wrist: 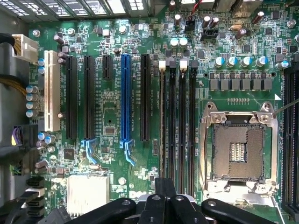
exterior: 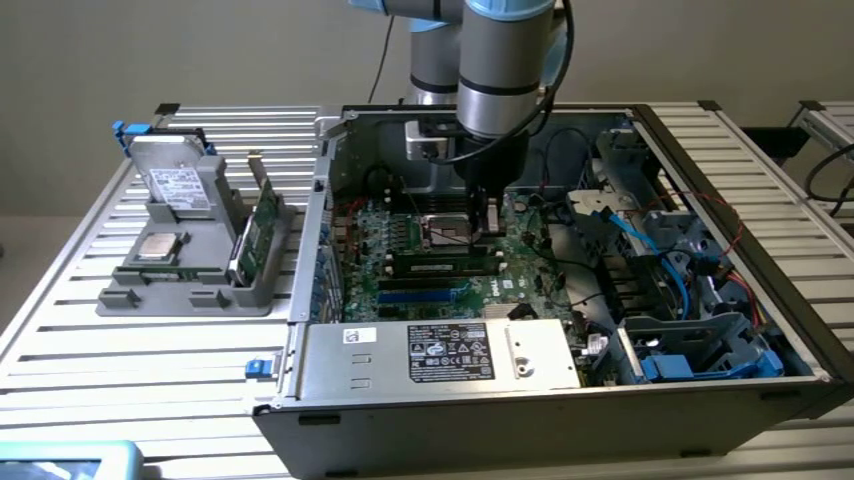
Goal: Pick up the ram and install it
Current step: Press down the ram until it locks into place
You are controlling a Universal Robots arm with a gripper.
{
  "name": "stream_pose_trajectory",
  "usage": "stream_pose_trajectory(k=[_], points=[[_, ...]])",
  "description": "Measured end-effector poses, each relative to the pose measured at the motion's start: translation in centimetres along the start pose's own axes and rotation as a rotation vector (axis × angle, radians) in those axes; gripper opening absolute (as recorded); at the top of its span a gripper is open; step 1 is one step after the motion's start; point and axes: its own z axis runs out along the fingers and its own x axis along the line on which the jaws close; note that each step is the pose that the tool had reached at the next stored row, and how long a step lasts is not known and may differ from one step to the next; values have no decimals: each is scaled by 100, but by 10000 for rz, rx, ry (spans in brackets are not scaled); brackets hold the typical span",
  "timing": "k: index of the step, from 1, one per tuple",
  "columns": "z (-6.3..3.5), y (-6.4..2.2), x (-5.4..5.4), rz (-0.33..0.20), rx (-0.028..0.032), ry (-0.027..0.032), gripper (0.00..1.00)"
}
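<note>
Operator: Gripper [wrist: 163,189] first. How does it stand?

Observer: Closed up, tips together, nothing between them. It hangs inside the case [exterior: 534,425], just beside the CPU socket [wrist: 238,149], over one end of the memory slots [wrist: 183,121].

Operator: And the ram?

Observer: The ram [exterior: 434,268] is on the motherboard [wrist: 107,93] already. It stands on edge in a slot alongside the socket, the one farthest from it as far as I can tell. Whether the tips touch its top edge I cannot tell.

Operator: So which step?

Observer: I judge it to be the install itself, at the seating stage; picking up looks done. If the stick isn't fully home, the push has to go straight down on its top edge, with no tilt toward the socket, until both ends lock.

Operator: Anything beyond?

Observer: The blue slot [wrist: 125,98] lies past the ram, away from the socket. Well apart from the socket, outside the case wall, a grey holder [exterior: 174,285] has a green card [exterior: 267,205] standing upright in it.
</note>
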Motion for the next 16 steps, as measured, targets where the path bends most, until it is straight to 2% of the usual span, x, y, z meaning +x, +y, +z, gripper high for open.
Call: stream_pose_trajectory(k=[10,16], points=[[32,0,-5,0,0,-32,11],[42,1,-6,0,-1,-32,11]])
